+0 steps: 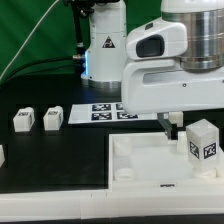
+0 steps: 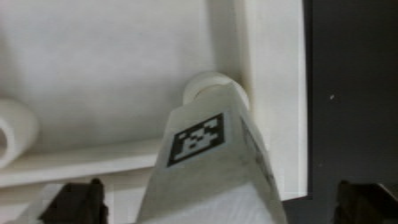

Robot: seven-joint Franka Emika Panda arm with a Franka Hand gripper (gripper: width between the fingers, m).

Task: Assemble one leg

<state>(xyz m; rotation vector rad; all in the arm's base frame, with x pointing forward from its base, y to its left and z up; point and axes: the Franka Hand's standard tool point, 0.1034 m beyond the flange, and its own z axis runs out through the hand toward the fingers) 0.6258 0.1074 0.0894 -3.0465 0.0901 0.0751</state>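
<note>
A white leg [image 1: 203, 146] with black-and-white tags stands on the large white tray [image 1: 140, 170], near its corner at the exterior view's right. In the wrist view this leg [image 2: 210, 150] lies between my two dark fingertips [image 2: 80, 202], its far end at the tray's round corner socket [image 2: 217, 84]. My gripper [image 2: 222, 205] is open, with a gap between each finger and the leg. In the exterior view the gripper [image 1: 178, 126] hangs just above and beside the leg, partly hidden. Two more legs [image 1: 24, 121] [image 1: 53, 118] lie on the black table at the left.
The marker board [image 1: 105, 110] lies at the table's middle back. Another white piece [image 1: 2, 155] shows at the exterior view's left edge. A white robot base [image 1: 103, 45] stands at the back. The tray's raised rim [image 2: 267, 60] runs beside the leg.
</note>
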